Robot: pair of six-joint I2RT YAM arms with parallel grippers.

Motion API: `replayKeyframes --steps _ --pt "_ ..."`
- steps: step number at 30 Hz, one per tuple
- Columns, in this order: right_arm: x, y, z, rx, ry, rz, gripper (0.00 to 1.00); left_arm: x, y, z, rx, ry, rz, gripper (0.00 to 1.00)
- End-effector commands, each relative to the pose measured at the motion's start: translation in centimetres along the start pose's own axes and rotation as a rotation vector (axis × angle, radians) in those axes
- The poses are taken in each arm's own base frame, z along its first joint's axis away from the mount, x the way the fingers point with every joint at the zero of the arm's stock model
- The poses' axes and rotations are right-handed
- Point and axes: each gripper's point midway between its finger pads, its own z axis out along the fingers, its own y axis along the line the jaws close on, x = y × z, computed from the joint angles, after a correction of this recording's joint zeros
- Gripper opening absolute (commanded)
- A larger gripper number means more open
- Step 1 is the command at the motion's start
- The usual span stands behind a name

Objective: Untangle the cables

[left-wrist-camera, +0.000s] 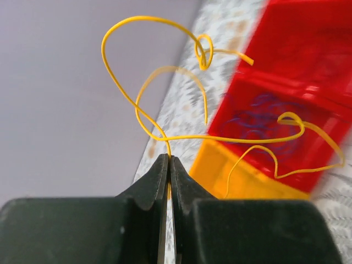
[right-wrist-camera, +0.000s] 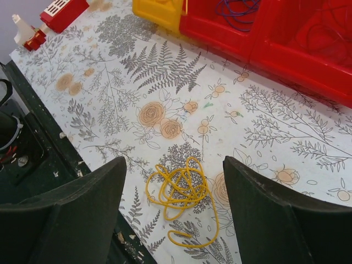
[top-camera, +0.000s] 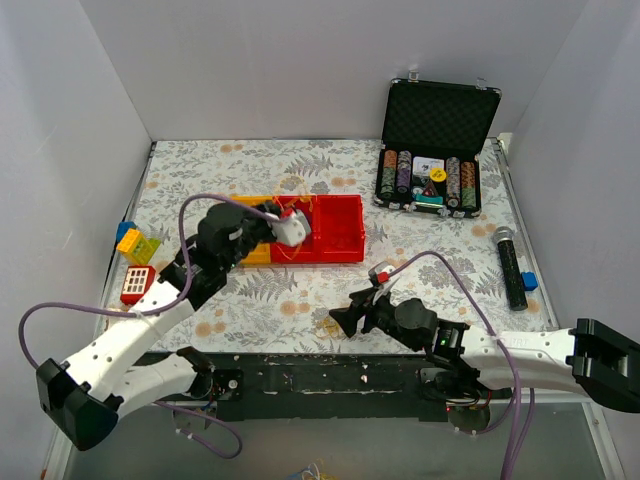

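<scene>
**A:** Any writing you can read?

**B:** None. There's a white card among the chips in the poker chip case [top-camera: 430, 150], to the right of the red bin [top-camera: 335, 228], but its marks are too small to read.

**A:** What else is about?

**B:** A yellow bin [top-camera: 256, 255] touches the red bin's left end. Further left are toy blocks [top-camera: 135, 243] and a red-and-white keypad toy [top-camera: 137, 283]. A microphone [top-camera: 510, 265] lies well to the right of the red bin. A purple wire [right-wrist-camera: 236, 8] sits in the red bin's compartment nearest the yellow bin.

**A:** And your hands?

**B:** My left gripper [left-wrist-camera: 169, 159] is pinched tight on a yellow wire [left-wrist-camera: 220, 136], above the red bin's left end. The wire's loops and one small knot spread out ahead of my fingertips. My right gripper [right-wrist-camera: 175, 162] is spread wide with nothing in it. It hangs over a yellow coil [right-wrist-camera: 179, 190] lying on the floral tablecloth [right-wrist-camera: 110, 82], on the near side of the red bin.
</scene>
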Motion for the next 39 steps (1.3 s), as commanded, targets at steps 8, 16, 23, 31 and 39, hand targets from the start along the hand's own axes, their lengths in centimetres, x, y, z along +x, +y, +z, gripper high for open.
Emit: replayKeyframes --steps 8,16,23,31,39 --pt "1.1 -1.3 -0.8 0.059 0.031 0.028 0.76 7.4 11.7 0.8 -0.446 0.061 -0.431 0.0" --pt "1.8 -1.8 -1.2 0.069 0.05 0.027 0.74 10.6 10.3 3.0 -0.447 0.086 -0.421 0.0" --pt "2.1 -2.0 -1.5 0.079 0.063 0.028 0.72 13.8 7.0 4.0 -0.41 0.191 -0.447 0.0" --pt "2.8 -2.2 -1.6 0.082 0.085 0.032 0.71 17.0 2.5 4.2 -0.309 0.345 -0.512 0.0" --pt "2.8 -2.3 -1.8 0.093 0.09 0.044 0.7 20.3 -4.5 5.2 -0.095 0.571 -0.698 0.0"
